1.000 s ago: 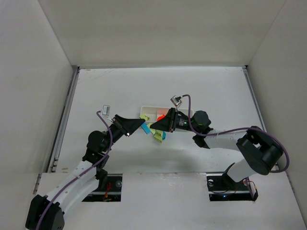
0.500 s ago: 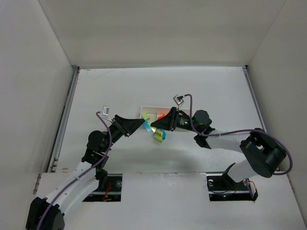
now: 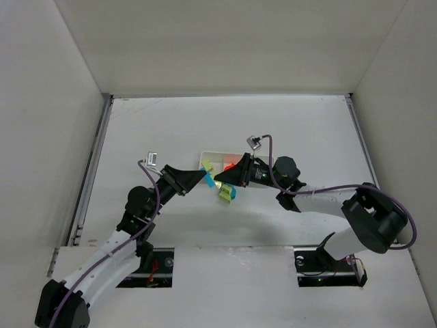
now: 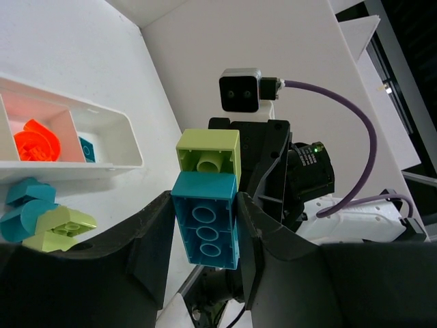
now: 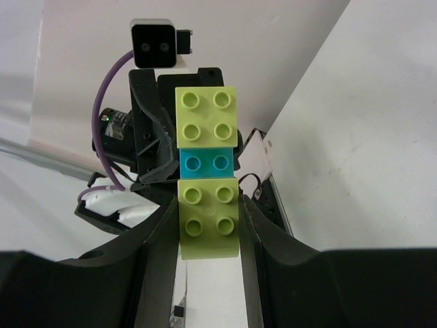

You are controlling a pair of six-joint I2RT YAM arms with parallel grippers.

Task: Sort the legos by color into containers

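White table carries white tray; cyan, yellow-green legos loose beside it.

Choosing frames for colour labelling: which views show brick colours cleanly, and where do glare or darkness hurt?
Top external: even light, but the loose legos are tiny smudges. Left wrist: cyan brick sharp, well lit; foreground fingers nearly black. Right wrist: yellow-green brick crisp; white background washed out.

Lime-cyan lego stack seemingly midair beside tray.
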